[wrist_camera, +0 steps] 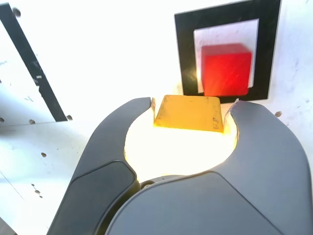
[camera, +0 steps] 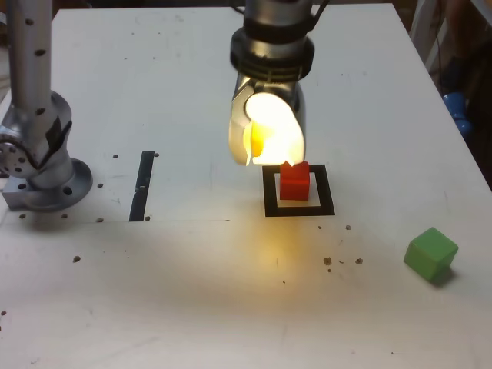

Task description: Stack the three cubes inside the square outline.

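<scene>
The red cube [camera: 294, 182] [wrist_camera: 226, 69] sits inside the black square outline [camera: 268, 200] [wrist_camera: 187, 54] on the white table. My gripper [camera: 265, 150] [wrist_camera: 190, 104] hovers just behind and above it, shut on the yellow cube [wrist_camera: 189, 113], which glows yellow [camera: 258, 142] between the fingers in the exterior view. The green cube [camera: 431, 254] lies apart near the table's front, at the exterior view's right.
A thin black tape strip [camera: 144, 185] [wrist_camera: 33, 66] lies toward the exterior view's left. The arm's base [camera: 37, 146] stands at the left edge. Blue objects [camera: 457, 111] sit beyond the table's right edge.
</scene>
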Action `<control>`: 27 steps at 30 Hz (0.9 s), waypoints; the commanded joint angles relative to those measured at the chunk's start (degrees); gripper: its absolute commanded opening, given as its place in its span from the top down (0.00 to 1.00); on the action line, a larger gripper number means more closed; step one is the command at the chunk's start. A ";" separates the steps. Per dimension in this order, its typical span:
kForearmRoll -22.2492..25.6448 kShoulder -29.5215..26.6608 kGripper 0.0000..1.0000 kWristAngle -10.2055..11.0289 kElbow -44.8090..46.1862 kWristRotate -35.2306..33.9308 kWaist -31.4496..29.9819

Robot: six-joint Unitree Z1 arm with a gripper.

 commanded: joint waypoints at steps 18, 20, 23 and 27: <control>1.08 7.76 0.70 -1.63 -6.78 4.99 3.54; 1.06 8.24 0.70 -1.72 -7.06 5.08 3.63; 1.02 8.72 0.70 -1.75 -7.15 5.16 3.86; 0.98 9.41 0.70 -2.01 -7.11 5.32 4.18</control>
